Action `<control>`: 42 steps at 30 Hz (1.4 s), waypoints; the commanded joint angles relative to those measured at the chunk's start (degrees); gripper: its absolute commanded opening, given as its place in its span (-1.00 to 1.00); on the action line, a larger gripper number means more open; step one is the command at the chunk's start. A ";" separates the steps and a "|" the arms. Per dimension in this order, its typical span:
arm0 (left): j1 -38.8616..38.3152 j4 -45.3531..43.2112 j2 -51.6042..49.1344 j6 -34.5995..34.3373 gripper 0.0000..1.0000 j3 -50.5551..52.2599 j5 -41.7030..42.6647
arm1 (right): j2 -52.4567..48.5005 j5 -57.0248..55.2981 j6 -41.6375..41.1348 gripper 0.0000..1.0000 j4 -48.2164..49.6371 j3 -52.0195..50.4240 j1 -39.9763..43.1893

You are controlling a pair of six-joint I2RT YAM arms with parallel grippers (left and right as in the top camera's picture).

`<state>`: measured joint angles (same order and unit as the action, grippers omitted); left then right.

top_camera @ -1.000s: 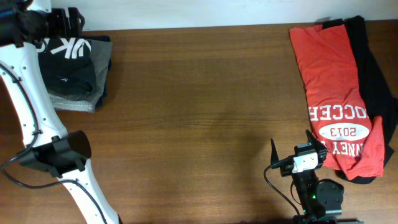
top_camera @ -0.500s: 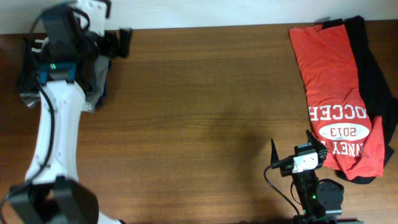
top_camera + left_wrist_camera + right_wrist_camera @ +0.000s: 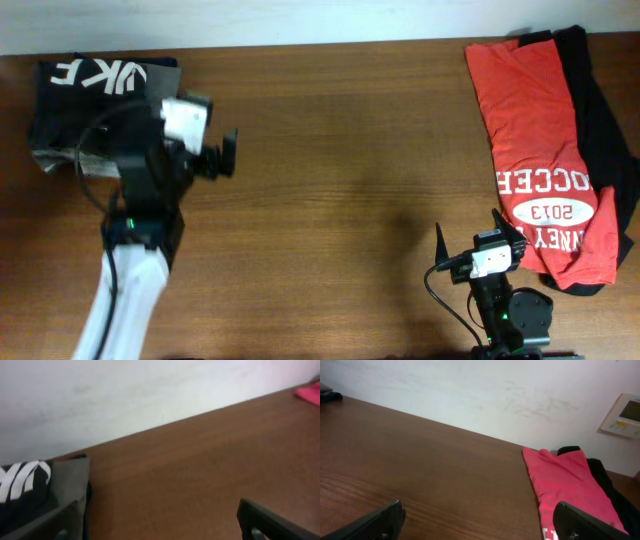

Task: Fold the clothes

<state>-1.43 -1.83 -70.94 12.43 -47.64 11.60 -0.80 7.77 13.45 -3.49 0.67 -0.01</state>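
Observation:
A folded black T-shirt with white block letters [image 3: 90, 78] lies at the table's back left corner, on a folded grey garment [image 3: 45, 158]. It also shows at the left edge of the left wrist view [image 3: 20, 485]. My left gripper [image 3: 216, 155] is open and empty, just right of that stack; its fingers [image 3: 160, 530] frame bare wood. A red white-printed T-shirt [image 3: 535, 140] lies at the back right, on top of another black shirt [image 3: 603, 120]. My right gripper [image 3: 477, 240] is open and empty, left of the red shirt's lower end. The red shirt [image 3: 567, 485] shows in the right wrist view between the fingers [image 3: 480, 527].
The brown wooden table [image 3: 340, 180] ends at a white wall [image 3: 150, 390] at the back. A pale wall panel [image 3: 622, 416] hangs at the right. The right arm's base [image 3: 510, 315] stands at the table's front edge.
My left arm has swung from over the back left stack forward and to the right. The folded black shirt is now mostly uncovered. The right arm has not moved.

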 commanded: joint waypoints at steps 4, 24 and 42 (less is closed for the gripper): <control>0.09 -9.84 12.66 0.04 0.98 18.32 -0.26 | 0.59 0.11 -0.83 0.97 -0.33 -0.35 0.50; 2.29 -20.02 46.45 0.02 0.98 47.08 -2.40 | 0.59 0.11 -0.83 0.97 -0.31 -0.35 0.50; 3.26 2.95 67.06 0.04 0.98 47.15 -2.01 | 0.59 0.11 -0.83 0.97 -0.33 -0.35 0.50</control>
<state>1.58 -1.96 -7.90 12.38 -0.71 9.61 -0.80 7.77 13.45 -3.51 0.67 -0.01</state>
